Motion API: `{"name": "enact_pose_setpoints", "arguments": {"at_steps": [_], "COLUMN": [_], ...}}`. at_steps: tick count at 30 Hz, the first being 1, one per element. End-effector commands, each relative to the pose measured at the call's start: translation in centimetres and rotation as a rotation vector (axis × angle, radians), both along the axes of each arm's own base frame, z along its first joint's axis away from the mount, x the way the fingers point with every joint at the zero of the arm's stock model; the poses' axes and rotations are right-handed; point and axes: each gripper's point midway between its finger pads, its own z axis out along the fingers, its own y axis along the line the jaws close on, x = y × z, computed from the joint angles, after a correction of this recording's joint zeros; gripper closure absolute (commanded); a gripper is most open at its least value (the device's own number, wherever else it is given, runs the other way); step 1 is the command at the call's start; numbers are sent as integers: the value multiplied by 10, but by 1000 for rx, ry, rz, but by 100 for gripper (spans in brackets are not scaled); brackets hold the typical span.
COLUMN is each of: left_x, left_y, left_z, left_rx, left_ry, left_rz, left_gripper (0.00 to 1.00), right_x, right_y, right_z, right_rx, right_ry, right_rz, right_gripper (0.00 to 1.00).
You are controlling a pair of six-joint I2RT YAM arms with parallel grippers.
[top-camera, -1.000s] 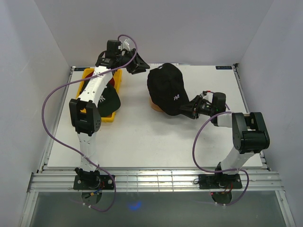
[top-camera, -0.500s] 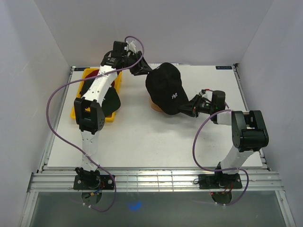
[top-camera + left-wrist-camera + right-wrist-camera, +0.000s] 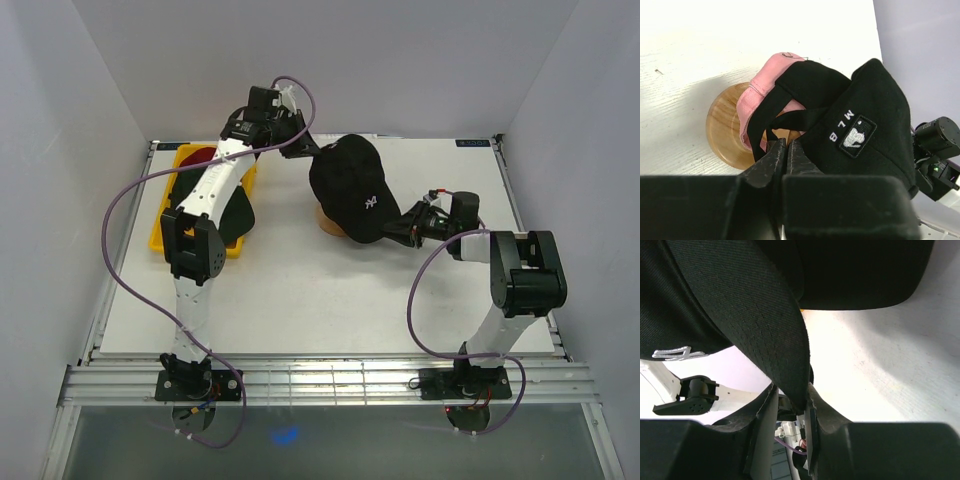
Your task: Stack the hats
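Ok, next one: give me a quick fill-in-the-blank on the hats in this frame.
The white letters on the black cap spell ___.
The right end effector is clamped on that cap's ___.
Under the black cap, the wooden stand carries a pink cap; the tray is coloured ___.
Missing words: MLB; brim; yellow.
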Motion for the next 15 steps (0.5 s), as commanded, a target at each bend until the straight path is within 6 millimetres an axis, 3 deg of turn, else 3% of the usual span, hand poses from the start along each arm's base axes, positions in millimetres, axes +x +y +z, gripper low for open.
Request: {"name": "enact_pose_setpoints", "arguments": {"at_steps": [1,3,7,8,11,15], "left_x": [3,4,3,2,1,1], "left_y": [0,0,0,0,5,9], "left_z": [1,-4,-13,-14,-19,-18], "left_rx": [33,45,76,82,104,124], "left_ry": [-23,-20,-11,-10,-5,-17], "left_rz": [11,21,37,41,58,64], "left_gripper": [92,100,100,100,100,100], "right_x": [14,15,15,21,23,29], "right_y": [-10,-13,-13,-25,-33,-43], "right_z": [-15,-22,-36,-41,-54,-56], "right_rx": [-24,-26,-35,-35,-56,-90], "right_ry": [53,75,135,152,211,228], "right_rz": [-60,-69,-77,-113,-131,-136], "right_gripper": [87,90,92,92,92,92]}}
